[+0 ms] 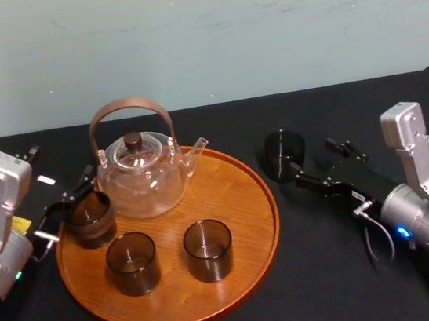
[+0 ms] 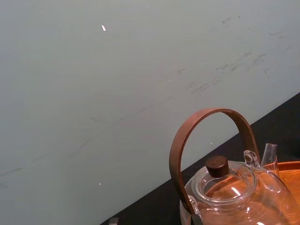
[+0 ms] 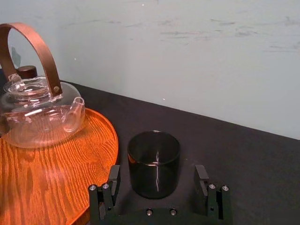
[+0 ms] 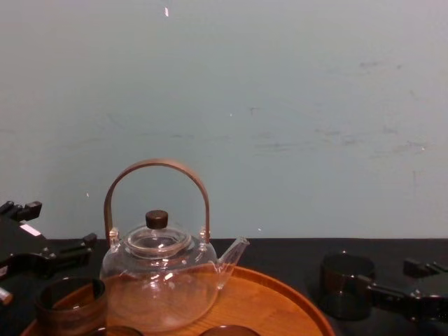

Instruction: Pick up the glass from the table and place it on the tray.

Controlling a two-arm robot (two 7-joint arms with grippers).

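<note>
While the right gripper (image 3: 157, 174) holds its jaws wide, both fingertips still short of the glass (image 3: 153, 163) and neither touching it, the glass sits upright on the table (image 1: 332, 272), just off the right rim of the tray (image 1: 239, 197), near it but apart. Its long axis is vertical, mouth up. A narrow strip of black surface separates glass and rim, and more bare surface runs behind the glass toward the table's far edge. On the tray, the wood along the right rim is bare. The teapot (image 1: 142, 178) takes the far side, spout toward the right rim. Two dark glasses (image 1: 132, 262) (image 1: 208, 248) stand near the front rim, and a third dark glass (image 1: 89, 218) stands at the left rim. The left gripper (image 1: 71, 195) is at that left rim, just beside the third dark glass; its jaws are apart.
</note>
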